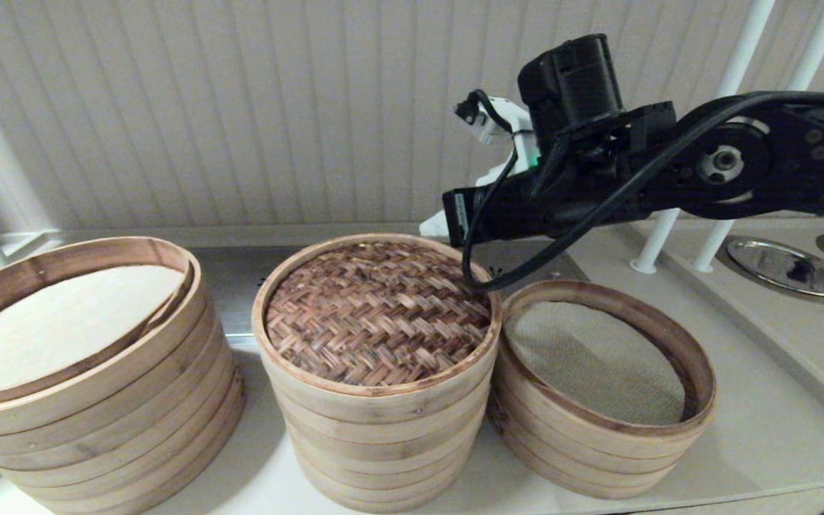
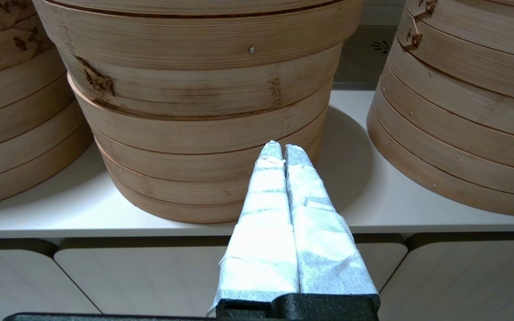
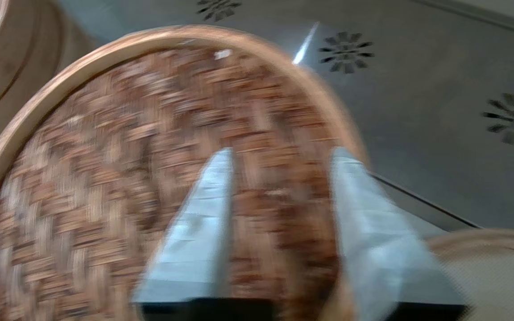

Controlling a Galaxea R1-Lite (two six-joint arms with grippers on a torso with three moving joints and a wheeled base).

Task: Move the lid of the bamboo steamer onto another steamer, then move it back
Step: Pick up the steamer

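Bamboo steamer lid (image 1: 378,313) seated on middle stack, beside another steamer (image 1: 601,386) | right pincer (image 3: 279,165) spread apart above far rim | likely light, stiff, weave fragile; best pinched at hoop rim | left pincer (image 2: 283,149) pressed together, low before worktop (image 2: 364,200)

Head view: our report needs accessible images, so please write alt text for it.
The bamboo steamer lid, woven dark brown, sits on the middle, taller steamer stack, with the right gripper hovering open above its far edge. To its right stands another steamer, lower and uncovered; to its left, a much wider stack.
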